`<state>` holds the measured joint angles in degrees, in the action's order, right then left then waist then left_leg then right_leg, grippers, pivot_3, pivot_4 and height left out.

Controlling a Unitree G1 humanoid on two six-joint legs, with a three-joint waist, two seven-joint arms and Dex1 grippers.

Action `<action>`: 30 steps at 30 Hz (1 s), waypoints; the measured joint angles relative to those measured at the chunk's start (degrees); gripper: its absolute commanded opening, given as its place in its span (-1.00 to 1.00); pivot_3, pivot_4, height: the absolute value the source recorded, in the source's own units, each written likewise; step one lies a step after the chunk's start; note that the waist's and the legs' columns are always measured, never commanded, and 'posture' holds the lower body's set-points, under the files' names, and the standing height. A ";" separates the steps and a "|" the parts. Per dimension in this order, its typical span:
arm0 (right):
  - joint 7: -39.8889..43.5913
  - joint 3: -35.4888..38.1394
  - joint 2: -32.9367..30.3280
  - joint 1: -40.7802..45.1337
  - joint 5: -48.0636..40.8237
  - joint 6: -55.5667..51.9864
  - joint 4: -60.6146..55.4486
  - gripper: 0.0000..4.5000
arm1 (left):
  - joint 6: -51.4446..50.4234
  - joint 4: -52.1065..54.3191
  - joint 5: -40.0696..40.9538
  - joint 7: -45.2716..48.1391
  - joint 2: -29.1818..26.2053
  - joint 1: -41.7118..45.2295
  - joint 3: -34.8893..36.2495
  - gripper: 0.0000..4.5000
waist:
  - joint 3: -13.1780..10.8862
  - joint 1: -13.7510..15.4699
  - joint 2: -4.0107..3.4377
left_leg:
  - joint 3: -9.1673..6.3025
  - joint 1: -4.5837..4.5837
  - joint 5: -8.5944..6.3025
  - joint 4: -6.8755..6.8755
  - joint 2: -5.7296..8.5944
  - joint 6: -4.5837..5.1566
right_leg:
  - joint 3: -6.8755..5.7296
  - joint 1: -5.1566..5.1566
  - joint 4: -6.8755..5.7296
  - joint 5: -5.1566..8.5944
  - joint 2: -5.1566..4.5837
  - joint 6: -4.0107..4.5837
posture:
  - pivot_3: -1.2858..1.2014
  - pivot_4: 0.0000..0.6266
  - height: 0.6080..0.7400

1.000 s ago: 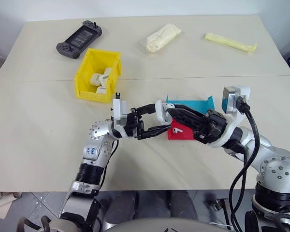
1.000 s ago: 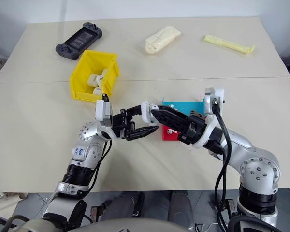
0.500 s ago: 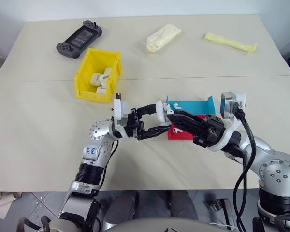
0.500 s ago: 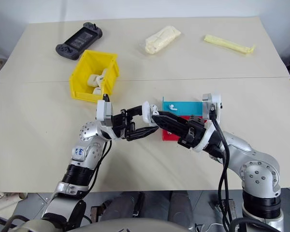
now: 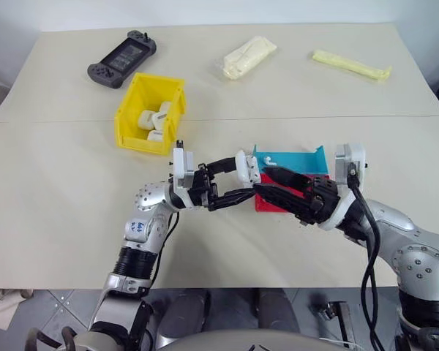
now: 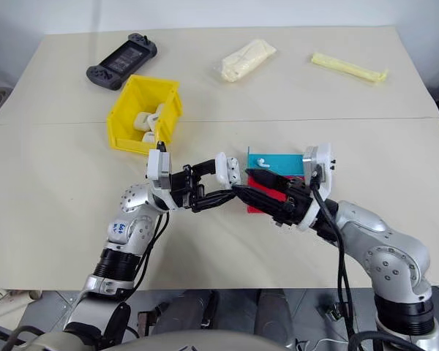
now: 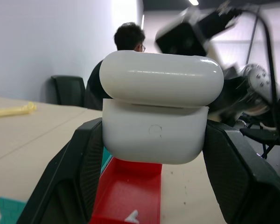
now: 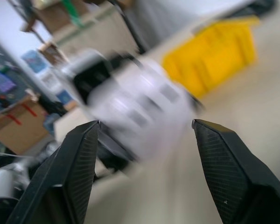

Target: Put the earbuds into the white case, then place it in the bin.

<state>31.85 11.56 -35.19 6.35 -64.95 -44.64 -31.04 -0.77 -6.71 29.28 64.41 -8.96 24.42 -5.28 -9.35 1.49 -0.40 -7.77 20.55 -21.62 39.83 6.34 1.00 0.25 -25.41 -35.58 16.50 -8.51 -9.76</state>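
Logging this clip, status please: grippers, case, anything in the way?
Left gripper shut on white case, lid open, held above table. Right gripper open, empty, beside it. Yellow bin already holds white items; path to it unobstructed.

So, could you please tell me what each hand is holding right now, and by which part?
The left hand grips the white case by the two sides of its lower body, lid open. The right hand is open and holds nothing.
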 measured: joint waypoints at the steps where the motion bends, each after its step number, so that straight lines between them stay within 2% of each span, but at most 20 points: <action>1: 0.60 1.33 -1.59 -1.16 1.03 0.44 0.37 0.38 | 0.03 0.23 -0.30 -0.10 -0.55 -0.02 -0.03 0.24 | 0.00 0.00 0.00 | 0.00 -0.01 0.00 0.00 -0.03 0.00 | 0.00 0.00 0.00 0.00 0.02 0.00 | 0.03 -0.52 1.00; 4: 3.51 4.19 -4.84 -3.68 2.95 1.55 0.44 0.38 | -0.12 0.30 -2.43 -0.78 -4.60 -0.05 0.06 0.24 | 0.00 -0.15 0.00 | 0.07 -0.06 0.00 -0.08 -0.11 0.00 | 0.02 0.00 0.02 0.00 0.08 0.00 | 0.03 -0.52 1.00; 9: 8.73 3.73 -7.85 -3.39 7.07 3.33 0.27 -0.35 | 2.23 -1.17 -12.36 -0.82 -13.83 0.27 -2.45 0.24 | 0.00 -0.17 0.01 | 0.21 -0.17 0.00 -0.20 -0.13 0.00 | 0.09 0.00 0.05 0.00 0.09 0.00 | 0.03 -0.52 1.00; 13: 10.93 -2.73 -8.04 1.53 11.63 4.57 -0.52 -0.95 | 2.49 -2.48 -17.02 -2.34 -14.62 2.56 -4.45 0.24 | -0.03 0.12 0.04 | 0.15 -0.15 0.00 -0.13 -0.07 0.00 | 0.07 0.02 0.05 0.00 0.04 0.00 | 0.03 -0.52 1.00; 21: 11.60 -16.18 -4.22 11.70 20.76 5.05 -0.06 -0.99 | 0.83 -1.33 -20.59 -5.50 -11.22 5.02 -8.69 0.24 | -0.05 -0.21 0.08 | 0.14 -0.12 0.00 -0.19 -0.09 0.00 | 0.06 -0.02 0.05 0.00 0.04 -0.01 | 0.03 -0.52 1.00; 30: 13.14 -18.19 -4.44 14.08 26.15 4.57 4.02 -0.99 | 0.40 -0.82 -20.88 -6.40 -11.48 5.05 -8.94 0.24 | -0.05 -0.09 0.09 | 0.14 -0.12 0.00 -0.15 -0.06 0.00 | 0.05 -0.02 0.04 0.00 0.03 -0.01 | 0.03 -0.52 1.00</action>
<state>44.99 -6.63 -39.63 20.43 -38.80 -40.07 -27.02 -0.37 -7.53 8.40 58.01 -20.44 29.47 -14.23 -9.40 1.40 -0.31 -7.63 20.43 -21.62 39.68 6.29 0.99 0.30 -25.43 -35.54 16.50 -8.48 -9.76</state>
